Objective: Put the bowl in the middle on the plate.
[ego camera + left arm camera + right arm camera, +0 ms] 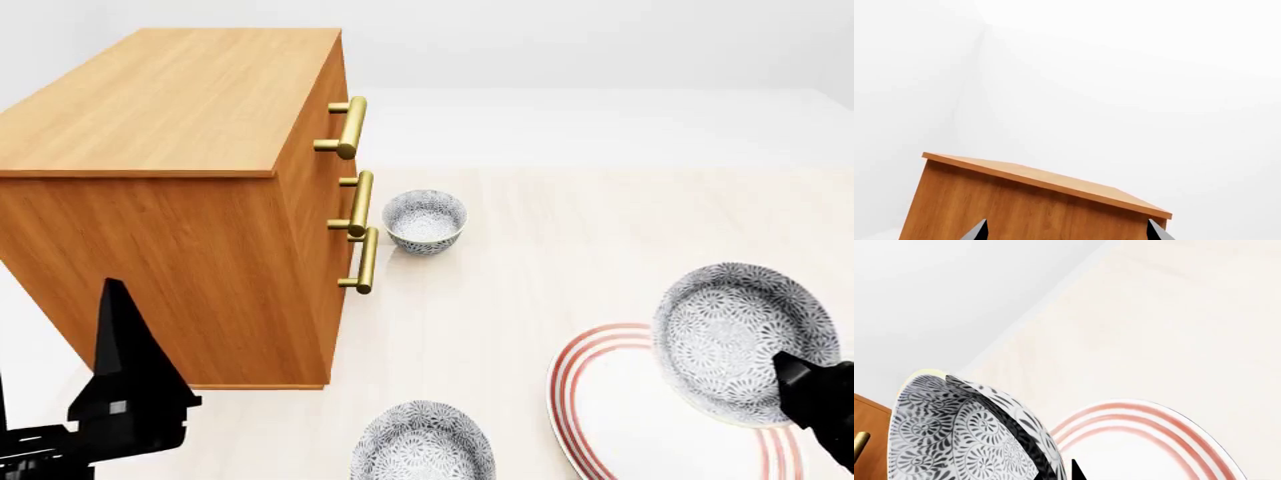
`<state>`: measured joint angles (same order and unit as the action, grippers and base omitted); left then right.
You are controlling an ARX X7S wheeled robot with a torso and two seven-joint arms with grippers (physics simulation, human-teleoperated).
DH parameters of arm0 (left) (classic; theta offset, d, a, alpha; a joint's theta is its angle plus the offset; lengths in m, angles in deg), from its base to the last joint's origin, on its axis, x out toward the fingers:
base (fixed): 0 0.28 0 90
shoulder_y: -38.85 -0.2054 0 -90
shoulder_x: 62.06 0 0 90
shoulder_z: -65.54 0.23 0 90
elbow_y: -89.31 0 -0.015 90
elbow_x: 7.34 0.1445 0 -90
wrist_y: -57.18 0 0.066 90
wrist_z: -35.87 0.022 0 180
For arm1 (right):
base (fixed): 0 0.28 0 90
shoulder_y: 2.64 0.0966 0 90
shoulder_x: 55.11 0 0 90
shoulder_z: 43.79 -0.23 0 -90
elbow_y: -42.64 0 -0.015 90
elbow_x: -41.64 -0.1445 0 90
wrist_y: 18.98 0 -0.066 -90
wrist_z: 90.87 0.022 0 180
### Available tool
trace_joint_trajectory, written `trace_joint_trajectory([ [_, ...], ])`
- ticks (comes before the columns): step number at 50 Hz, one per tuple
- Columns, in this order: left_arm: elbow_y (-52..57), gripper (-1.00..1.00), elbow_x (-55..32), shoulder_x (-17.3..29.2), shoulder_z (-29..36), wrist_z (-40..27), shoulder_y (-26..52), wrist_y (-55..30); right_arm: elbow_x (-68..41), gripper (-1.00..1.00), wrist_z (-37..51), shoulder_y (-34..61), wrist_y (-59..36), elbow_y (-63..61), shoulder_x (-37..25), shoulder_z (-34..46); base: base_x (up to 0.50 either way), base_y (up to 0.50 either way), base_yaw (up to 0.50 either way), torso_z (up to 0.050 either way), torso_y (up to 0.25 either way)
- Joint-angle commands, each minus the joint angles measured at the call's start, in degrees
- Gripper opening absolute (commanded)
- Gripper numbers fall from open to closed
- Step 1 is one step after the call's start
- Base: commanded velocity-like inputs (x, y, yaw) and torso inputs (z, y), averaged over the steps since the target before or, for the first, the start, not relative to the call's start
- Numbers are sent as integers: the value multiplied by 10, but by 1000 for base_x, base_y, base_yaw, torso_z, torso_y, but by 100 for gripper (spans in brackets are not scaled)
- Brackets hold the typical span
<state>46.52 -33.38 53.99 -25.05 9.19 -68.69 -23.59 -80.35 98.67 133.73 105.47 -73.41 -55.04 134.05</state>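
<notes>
My right gripper [817, 400] sits at the near right edge of the head view, clamped on the rim of the bowl [737, 340]. The bowl is tilted, its patterned inside turned toward my head camera, and it hangs over the right part of the plate [587, 400]; I cannot tell whether its lower edge touches the plate. In my right wrist view the bowl [954, 440] fills the near corner with one dark fingertip [1077, 472] showing beside it, and the plate's red rings [1141, 420] curve just past it on the pale table [1174, 315].

My left gripper [127, 400] hangs on the near left side of the plate, well apart from it, in front of the wooden cabinet [174, 200]. Its two fingertips [977, 231] stand wide apart in the left wrist view with nothing between them, and the cabinet [1021, 200] is beyond.

Left of the plate, at the near edge, sits a second bowl [422, 442]. Farther from the plate, just beside the cabinet's brass handles [354, 190], stands a third bowl [426, 221], upright.
</notes>
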Motion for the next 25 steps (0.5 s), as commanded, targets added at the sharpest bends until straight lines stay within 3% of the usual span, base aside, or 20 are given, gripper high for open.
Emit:
trace_joint_trajectory([
  [1,-2,100,0,2,1,-2,3,-1,4,-100,-15,44,-22,3,-1,-11,0,0,0,0,0],
  [25,-2,100,0,3,3,-4,-2,3,2,-100,-35,51,-70,4,0,-22,0,0,0,1,0],
])
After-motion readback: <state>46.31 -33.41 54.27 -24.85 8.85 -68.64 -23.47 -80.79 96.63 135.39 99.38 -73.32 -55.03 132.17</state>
